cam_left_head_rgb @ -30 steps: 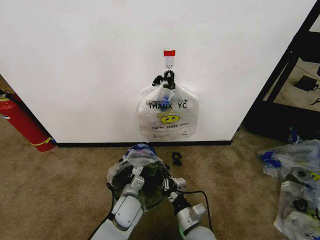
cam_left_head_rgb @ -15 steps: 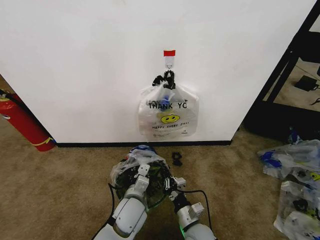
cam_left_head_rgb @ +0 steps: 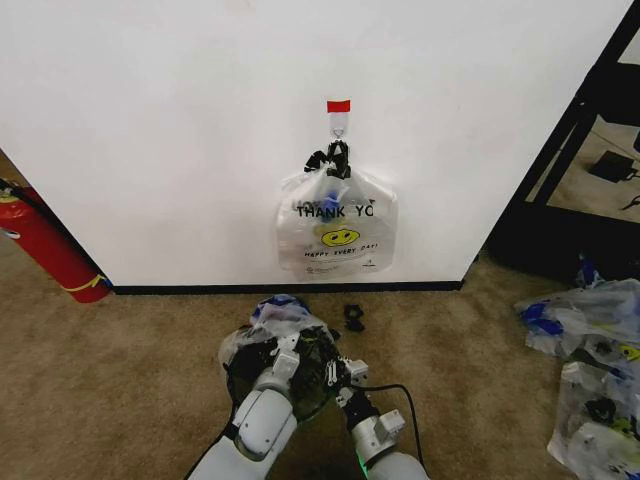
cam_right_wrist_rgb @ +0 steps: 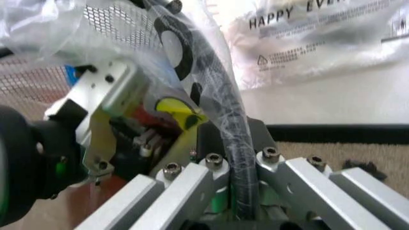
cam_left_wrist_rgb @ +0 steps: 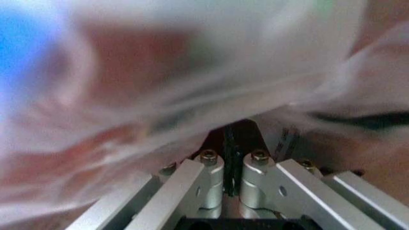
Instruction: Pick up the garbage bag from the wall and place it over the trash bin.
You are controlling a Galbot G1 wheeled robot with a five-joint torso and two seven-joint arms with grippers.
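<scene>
Translucent garbage bag (cam_left_head_rgb: 275,322) drapes the trash bin (cam_left_head_rgb: 305,395), apparently pinched by closed left gripper (cam_left_wrist_rgb: 231,143) and right gripper (cam_right_wrist_rgb: 238,143).

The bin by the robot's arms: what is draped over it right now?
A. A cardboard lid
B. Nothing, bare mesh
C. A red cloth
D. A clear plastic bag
D: the bag lies crumpled over the bin, with the left gripper and right gripper at its rim, both shut on the plastic.
</scene>
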